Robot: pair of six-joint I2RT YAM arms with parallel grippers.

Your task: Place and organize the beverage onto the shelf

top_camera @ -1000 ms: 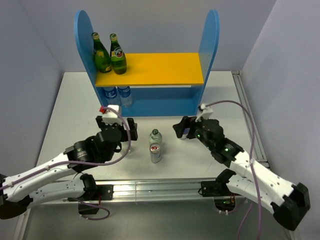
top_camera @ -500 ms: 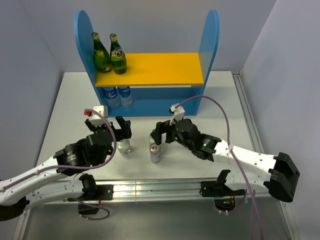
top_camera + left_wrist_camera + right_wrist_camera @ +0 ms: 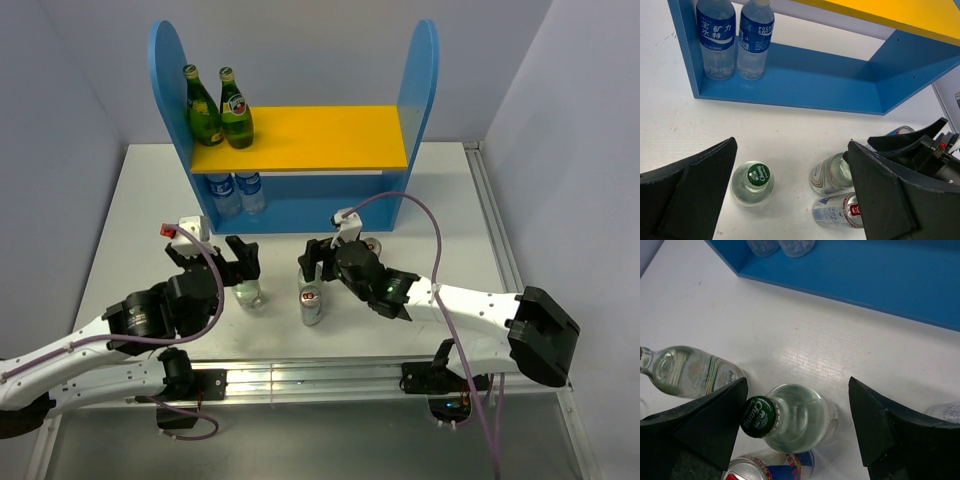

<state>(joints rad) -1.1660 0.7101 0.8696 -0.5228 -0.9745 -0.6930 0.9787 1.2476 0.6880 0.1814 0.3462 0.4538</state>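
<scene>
The shelf [image 3: 320, 138] holds two dark green glass bottles [image 3: 222, 112] at the left of its yellow top board. A clear green-capped bottle [image 3: 751, 182] stands between my open left gripper's [image 3: 790, 200] fingers, near the left one; it also shows in the top view [image 3: 248, 293]. My right gripper [image 3: 797, 425] is open around the second clear green-capped bottle [image 3: 795, 422], not touching it. A silver-red can [image 3: 311, 304] stands just in front of that bottle. A blue-silver can [image 3: 372, 245] stands behind the right arm.
Two blue-labelled water bottles [image 3: 732, 37] stand at the left of the shelf's lower tier [image 3: 805, 80]. The two grippers [image 3: 243, 258] [image 3: 318, 262] are close side by side. The right wrist's cable loops above the blue-silver can.
My right gripper has swung left from the table's right side to over the middle bottle and can. My left gripper has shifted a little to the left.
</scene>
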